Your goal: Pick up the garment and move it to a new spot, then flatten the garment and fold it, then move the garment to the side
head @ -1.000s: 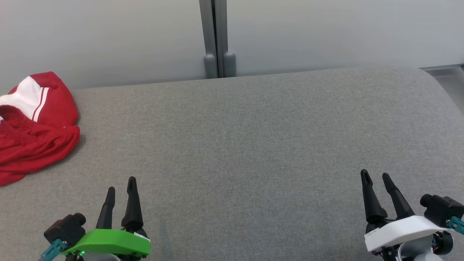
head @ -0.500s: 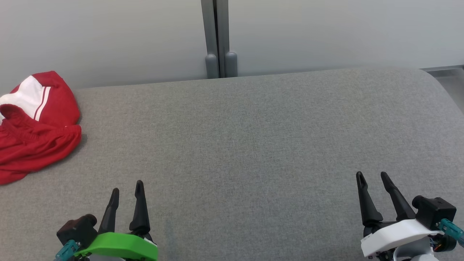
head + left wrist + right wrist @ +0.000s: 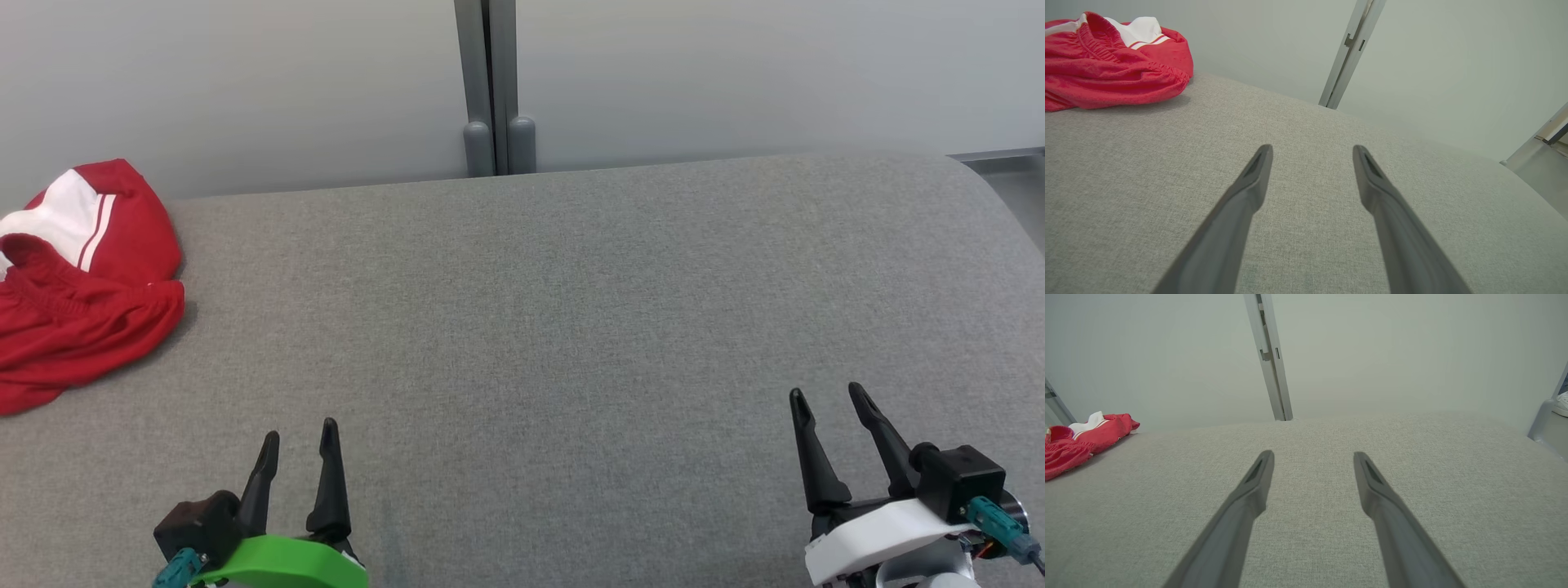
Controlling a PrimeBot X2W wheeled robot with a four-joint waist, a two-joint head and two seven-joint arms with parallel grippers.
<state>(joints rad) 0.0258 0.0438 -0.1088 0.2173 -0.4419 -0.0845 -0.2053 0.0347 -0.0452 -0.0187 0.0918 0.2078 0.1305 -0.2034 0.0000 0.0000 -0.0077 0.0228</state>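
Note:
The garment is a crumpled red piece with a white panel and an elastic waistband, lying at the far left of the grey fabric surface; it also appears as the garment at upper left and the garment at far left. My left gripper, on a green mount, hovers open near the front left, well short of the garment. At the front right my right gripper, on a white mount, is open too. Nothing is between either pair of fingers.
A pale wall rises behind the surface, with a grey vertical post at the middle of the back edge. A metal frame stands at the far right corner.
The left gripper has drifted right and lower in the view. The right gripper has shifted slightly left. The garment lies where it was.

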